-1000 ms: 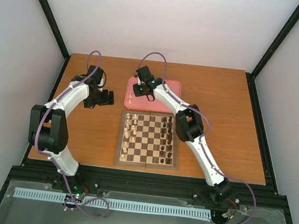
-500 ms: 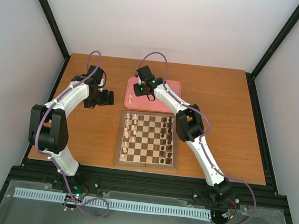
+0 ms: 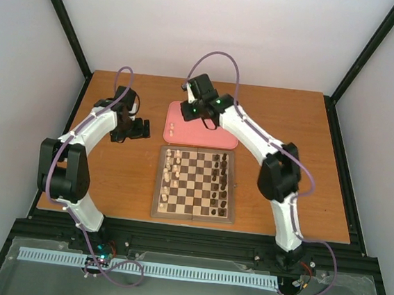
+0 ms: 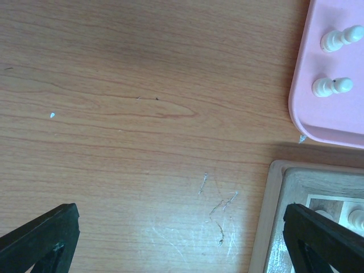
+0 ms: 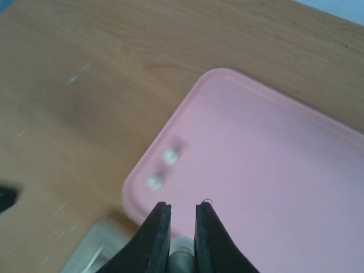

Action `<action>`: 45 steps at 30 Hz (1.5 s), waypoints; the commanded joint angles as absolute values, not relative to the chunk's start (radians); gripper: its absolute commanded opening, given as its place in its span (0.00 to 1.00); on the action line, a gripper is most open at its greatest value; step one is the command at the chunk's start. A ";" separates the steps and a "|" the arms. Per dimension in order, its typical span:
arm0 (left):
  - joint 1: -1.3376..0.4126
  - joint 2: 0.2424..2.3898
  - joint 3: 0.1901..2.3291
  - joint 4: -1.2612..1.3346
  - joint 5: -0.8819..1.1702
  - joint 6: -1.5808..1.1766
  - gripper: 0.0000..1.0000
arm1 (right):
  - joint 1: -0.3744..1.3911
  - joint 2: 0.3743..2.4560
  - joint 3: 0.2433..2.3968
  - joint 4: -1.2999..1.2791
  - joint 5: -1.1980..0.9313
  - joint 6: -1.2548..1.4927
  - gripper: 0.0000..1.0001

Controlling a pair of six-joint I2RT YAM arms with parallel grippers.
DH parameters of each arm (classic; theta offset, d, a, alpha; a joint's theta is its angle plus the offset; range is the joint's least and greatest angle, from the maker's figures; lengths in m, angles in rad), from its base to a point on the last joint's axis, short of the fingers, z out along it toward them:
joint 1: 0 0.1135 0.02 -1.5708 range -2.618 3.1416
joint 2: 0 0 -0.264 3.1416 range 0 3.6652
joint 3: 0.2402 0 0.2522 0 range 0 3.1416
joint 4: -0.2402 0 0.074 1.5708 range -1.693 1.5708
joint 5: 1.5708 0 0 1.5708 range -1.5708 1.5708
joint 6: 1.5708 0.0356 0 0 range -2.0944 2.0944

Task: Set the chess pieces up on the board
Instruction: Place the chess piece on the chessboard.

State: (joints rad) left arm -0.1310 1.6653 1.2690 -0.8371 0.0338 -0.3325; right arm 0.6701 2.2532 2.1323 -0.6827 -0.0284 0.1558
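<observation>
Beyond the far edge of the board (image 3: 195, 186), high over the pink tray (image 5: 273, 187): right gripper (image 5: 183, 206), fingers (image 5: 156, 239) drawn close with only a narrow slit between, judged clamped on a cream piece (image 5: 181, 263) showing as a pale, blurred round shape low in that slit; grip not beyond doubt. Long axis of the cream piece judged to run along the fingers, tilted well off vertical, head toward the wrist. Just past the board's far-left corner, on the tray near its left rim: far pawn (image 4: 341, 38) and near pawn (image 4: 331, 86), close together but apart, both upright, appearing as round dots from the right wrist camera, hence long axis vertical and heads up. Left of that same corner, about a hand's width over the table (image 4: 142, 114): left gripper (image 4: 181, 207), fingers (image 4: 40, 242) wide apart, holding nothing. On the board's two left files: cream chess pieces (image 3: 167, 175), not every square filled so far as visible; on its two right files: dark pieces (image 3: 223, 185). Relation governing the coming move, as judged: open squares of the left files lying nearward and slightly left of the right gripper's fingers, just across the board's far edge; right arm the nearer and the loaded one, so a short carry toward the near side and a straight vertical set-down, base first. Risk: toppling standing neighbours in the crowded left files.
</observation>
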 commanded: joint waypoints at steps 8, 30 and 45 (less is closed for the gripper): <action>-0.136 1.595 1.286 -0.836 0.027 -0.319 1.00 | 0.946 1.743 1.418 -0.566 -0.038 0.241 0.03; -0.138 1.588 1.275 -0.827 -0.009 -0.314 1.00 | 1.101 1.683 1.078 -0.261 -0.059 0.265 0.03; -0.138 1.575 1.262 -0.825 -0.010 -0.313 1.00 | 1.113 1.746 1.022 -0.140 -0.030 0.262 0.03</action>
State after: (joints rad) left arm -0.1314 1.6047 1.2552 -0.8326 -0.0002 -0.3321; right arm 1.0958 1.7206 1.0252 -0.2028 -0.0566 0.2707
